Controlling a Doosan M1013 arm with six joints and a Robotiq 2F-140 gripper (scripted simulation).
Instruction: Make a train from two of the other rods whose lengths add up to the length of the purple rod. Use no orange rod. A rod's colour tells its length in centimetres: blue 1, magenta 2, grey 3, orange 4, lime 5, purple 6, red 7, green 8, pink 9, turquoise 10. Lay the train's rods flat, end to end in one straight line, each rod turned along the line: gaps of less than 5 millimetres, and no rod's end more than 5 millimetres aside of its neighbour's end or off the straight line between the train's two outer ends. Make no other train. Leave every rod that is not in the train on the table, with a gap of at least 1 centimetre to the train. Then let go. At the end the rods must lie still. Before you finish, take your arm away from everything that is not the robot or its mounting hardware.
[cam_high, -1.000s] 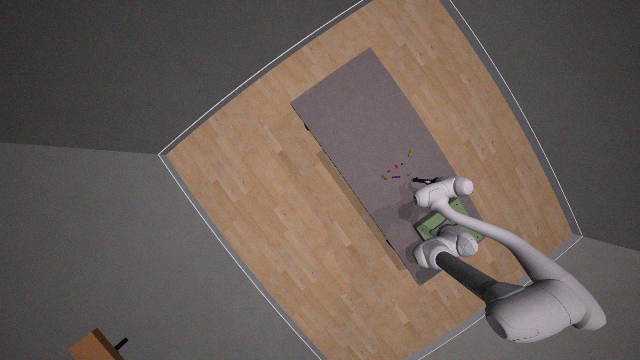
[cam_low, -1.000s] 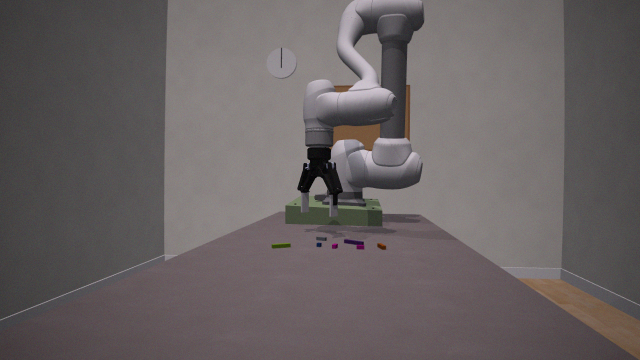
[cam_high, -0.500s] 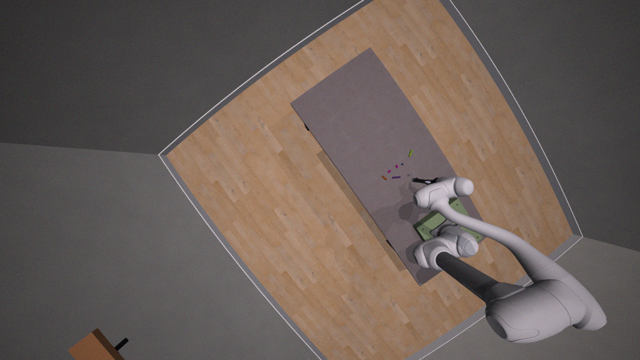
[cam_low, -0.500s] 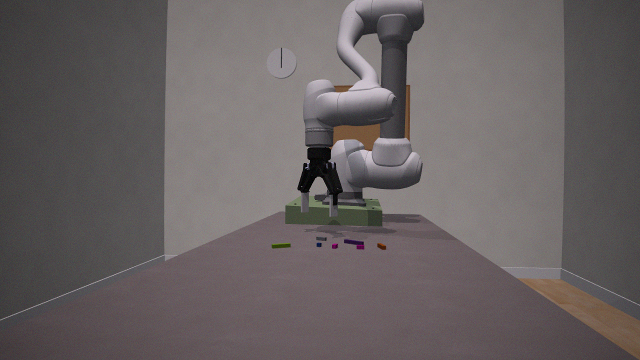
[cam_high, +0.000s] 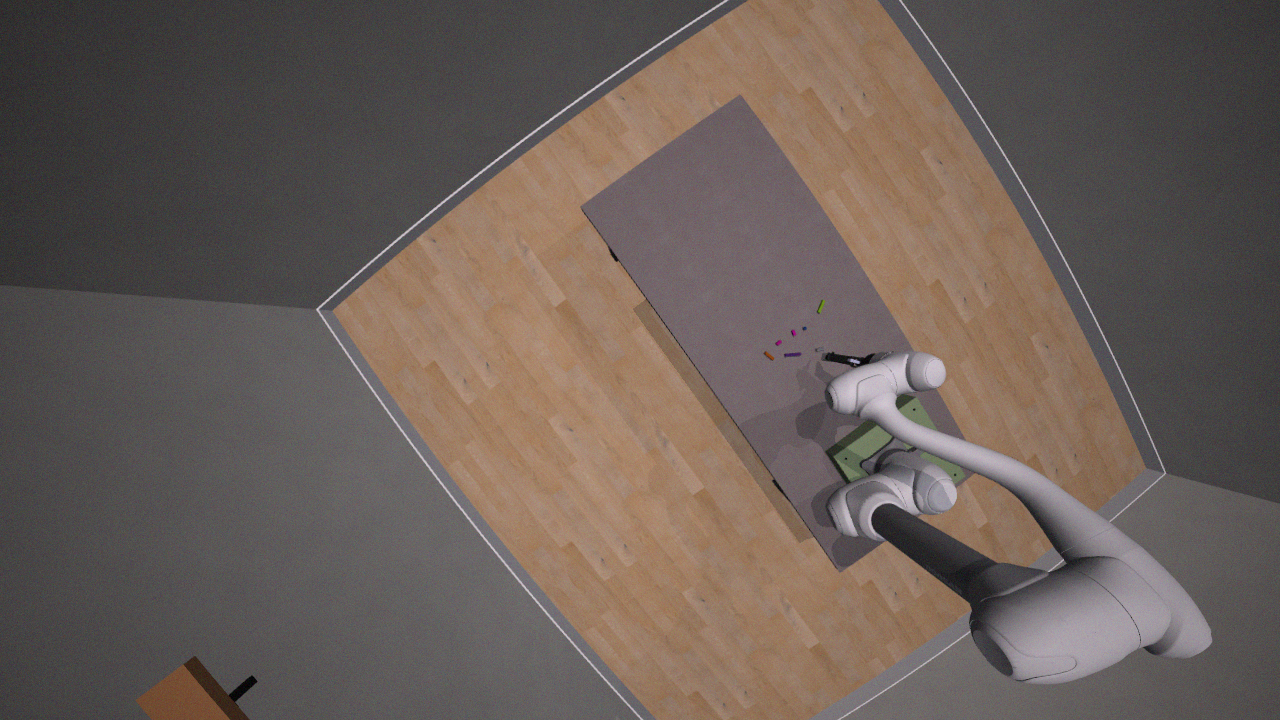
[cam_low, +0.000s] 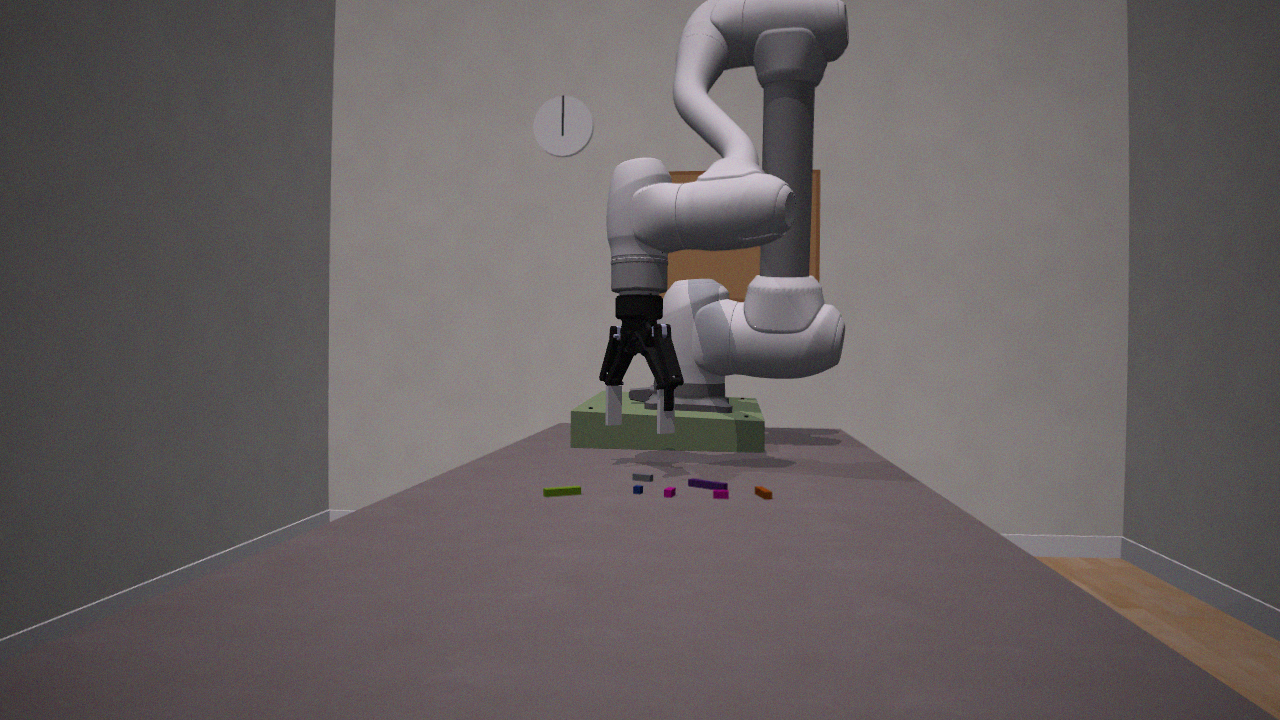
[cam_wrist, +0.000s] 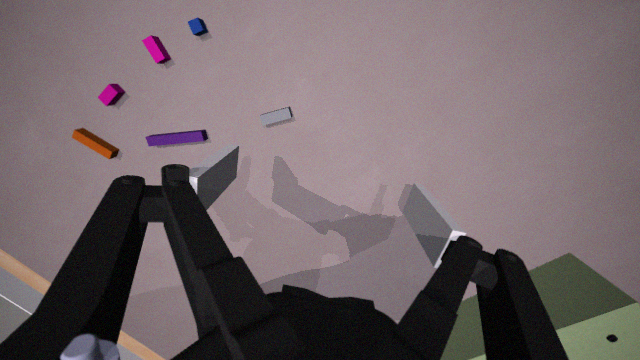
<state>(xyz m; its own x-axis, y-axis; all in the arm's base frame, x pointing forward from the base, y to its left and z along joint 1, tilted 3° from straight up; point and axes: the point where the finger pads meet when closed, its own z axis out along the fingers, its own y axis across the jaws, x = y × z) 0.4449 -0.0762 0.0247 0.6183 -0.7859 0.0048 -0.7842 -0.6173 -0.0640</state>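
My gripper (cam_low: 639, 418) is open and empty, hanging above the table near the robot's base; it also shows in the wrist view (cam_wrist: 325, 200). Loose rods lie flat on the grey-brown table in front of it. The purple rod (cam_wrist: 176, 138) lies closest to the left finger, with the grey rod (cam_wrist: 276, 116) beside it. An orange rod (cam_wrist: 95, 143), two magenta rods (cam_wrist: 111, 94) (cam_wrist: 156, 49) and a small blue rod (cam_wrist: 197, 26) lie farther out. The lime rod (cam_low: 562, 490) lies apart at the left in the exterior view and is out of the wrist view. No rods touch each other.
The green base block (cam_low: 667, 422) of the arm stands just behind the gripper. The table edge and the wooden floor (cam_wrist: 20, 272) show at the lower left of the wrist view.
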